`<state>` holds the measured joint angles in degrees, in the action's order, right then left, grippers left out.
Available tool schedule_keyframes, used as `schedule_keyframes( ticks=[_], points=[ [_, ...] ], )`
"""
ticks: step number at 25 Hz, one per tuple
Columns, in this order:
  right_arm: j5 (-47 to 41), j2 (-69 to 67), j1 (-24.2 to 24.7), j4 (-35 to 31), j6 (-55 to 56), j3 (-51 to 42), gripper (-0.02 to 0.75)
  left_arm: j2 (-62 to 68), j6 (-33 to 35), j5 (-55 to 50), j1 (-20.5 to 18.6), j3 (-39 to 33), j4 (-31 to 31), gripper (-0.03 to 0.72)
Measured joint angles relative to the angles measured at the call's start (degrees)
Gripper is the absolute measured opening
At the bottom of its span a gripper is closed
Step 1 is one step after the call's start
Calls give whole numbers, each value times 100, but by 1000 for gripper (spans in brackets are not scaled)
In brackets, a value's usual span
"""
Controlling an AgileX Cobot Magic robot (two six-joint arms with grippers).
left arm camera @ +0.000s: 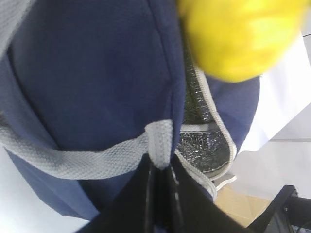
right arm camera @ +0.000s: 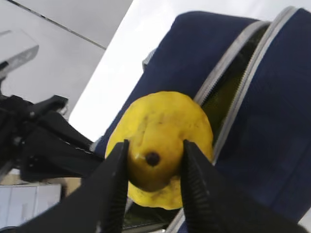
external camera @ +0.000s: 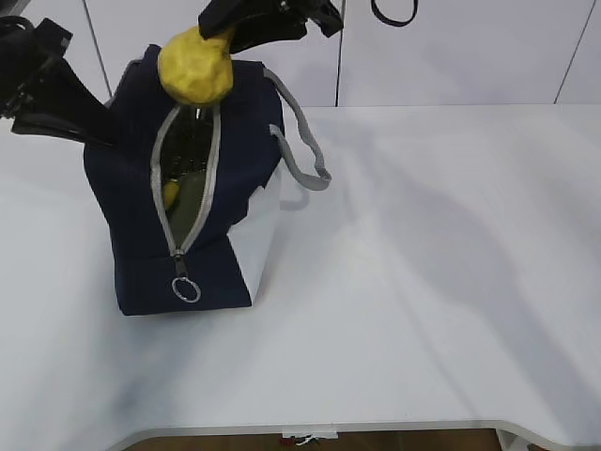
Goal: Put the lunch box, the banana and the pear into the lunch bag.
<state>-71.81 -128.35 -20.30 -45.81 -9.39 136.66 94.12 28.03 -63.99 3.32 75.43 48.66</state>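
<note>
A white worktop (external camera: 423, 282) fills most of the exterior view, its rounded front edge at six o'clock with a strip of brown floor showing beneath. The surface is smooth and matte, with soft grey shadows running across its right half.

Toward nine o'clock stands the lunch bag (external camera: 131, 216), navy-blue and boxy, with a white panel on its right side and a grey ring pull (external camera: 186, 289) hanging at the near end of its zipper. The zipper is open, and through the gap a bit of yellow (external camera: 173, 194) shows inside against something dull green; I cannot tell for sure what either one is. A grey strap handle (external camera: 302, 150) loops off the bag's right side, and the left wrist view shows silver foil lining (left arm camera: 201, 150) within.

At the far top of the bag, near eleven o'clock, the pear (external camera: 195, 66) hangs just over the far end of the opening. The right gripper (right arm camera: 153, 165) has its fingers (right arm camera: 116, 184) closed on the pear's sides, the stem end facing the wrist camera.

The left gripper (left arm camera: 163, 167) has its fingers pinched together on the grey strap (left arm camera: 158, 141) at the bag's left edge.

Behind everything, at twelve o'clock, pale wall panels (external camera: 451, 52) with dark vertical seams close off the room.
</note>
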Motion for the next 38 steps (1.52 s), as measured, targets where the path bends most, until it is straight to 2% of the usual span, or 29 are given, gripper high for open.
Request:
schedule_keyframes(
  ticks=[6,11,14,17,20,23,30,38],
  points=[
    [0,-465,-162,1054,-12,-22,260,0,0,-82,0,0,185,-3],
    [0,-623,-232,1196,93,-31,268,0,0,-105,0,0,234,-3],
    [0,-626,-292,1062,107,-31,337,0,0,-110,0,0,234,-3],
    [10,-626,-315,989,110,-31,454,0,0,-110,0,0,234,-3],
    [10,-600,-315,981,122,-31,505,0,0,-110,0,0,191,-3],
    [10,-404,-294,1104,132,-31,515,0,0,-119,0,0,158,-3],
    [10,238,-294,2181,445,-31,519,0,0,-119,0,0,-39,-3],
    [10,248,-269,2319,565,-747,519,0,0,-119,0,0,-60,-3]
  ],
)
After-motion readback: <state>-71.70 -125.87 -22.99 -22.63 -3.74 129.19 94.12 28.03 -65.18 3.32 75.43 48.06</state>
